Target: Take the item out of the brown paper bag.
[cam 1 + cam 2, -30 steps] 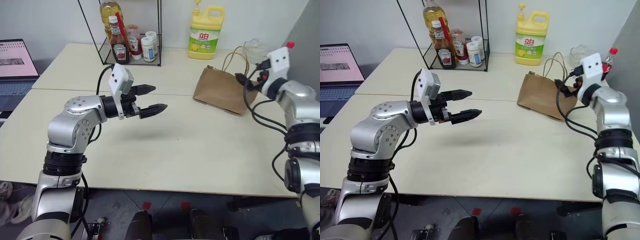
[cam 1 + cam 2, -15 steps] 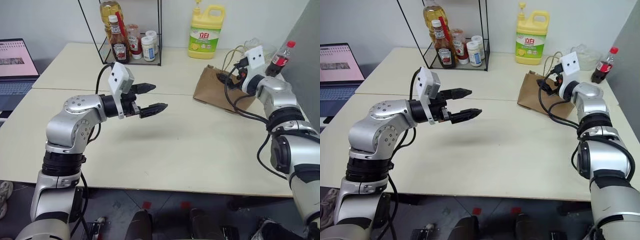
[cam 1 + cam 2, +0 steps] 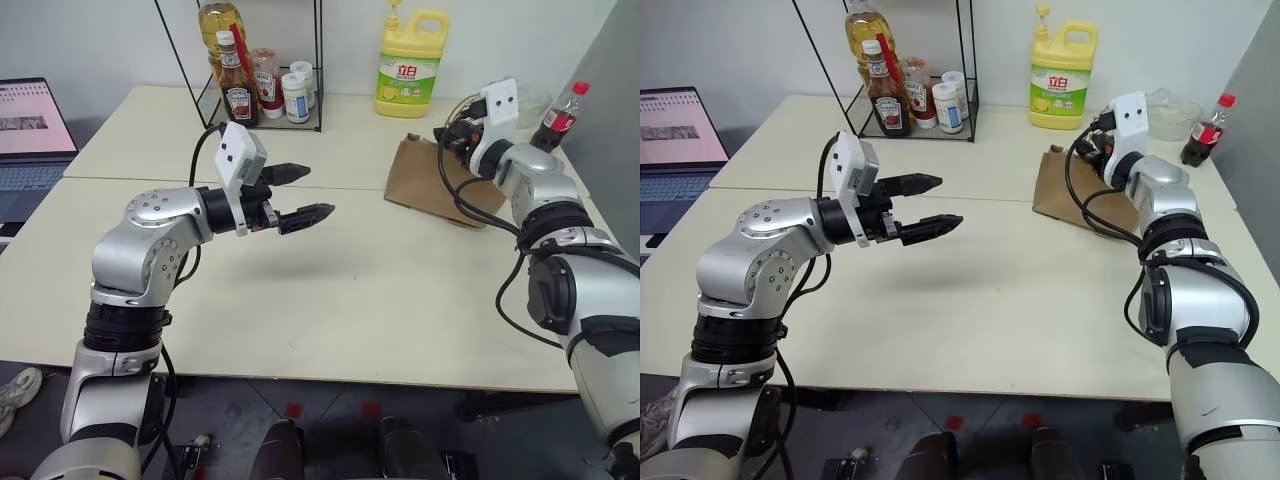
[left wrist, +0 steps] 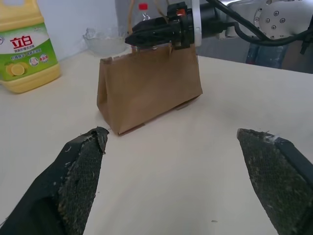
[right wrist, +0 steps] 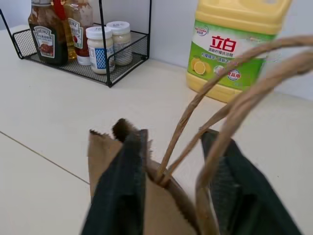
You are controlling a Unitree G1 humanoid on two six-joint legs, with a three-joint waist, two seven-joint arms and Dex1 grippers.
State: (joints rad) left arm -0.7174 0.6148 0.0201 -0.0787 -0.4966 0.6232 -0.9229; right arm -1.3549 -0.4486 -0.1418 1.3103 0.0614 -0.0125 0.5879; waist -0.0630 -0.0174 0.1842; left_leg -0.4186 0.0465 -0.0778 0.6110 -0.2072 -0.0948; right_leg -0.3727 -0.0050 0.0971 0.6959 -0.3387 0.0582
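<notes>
The brown paper bag (image 3: pixel 430 180) stands on the far right of the table, with its loop handles (image 5: pixel 230 73) up. My right gripper (image 3: pixel 450 140) is at the bag's top edge, level and pointing left. Its black fingers (image 5: pixel 122 166) are drawn in around both handles, just above the paper rim. From the left wrist view the same gripper (image 4: pixel 139 36) looks narrow over the bag (image 4: pixel 146 83). The item is hidden. My left gripper (image 3: pixel 315 192) hangs open and empty over the table's middle, well to the left of the bag.
A yellow detergent jug (image 3: pixel 411 62) stands behind the bag. A cola bottle (image 3: pixel 560 112) and a glass bowl (image 3: pixel 1170 105) are at the far right. A wire rack with sauce bottles (image 3: pixel 255 80) sits at the back, and a laptop (image 3: pixel 30 130) at the far left.
My right gripper has swung left from beside the bag to its top edge. Its fingers have closed in on the handles. The left arm has kept still.
</notes>
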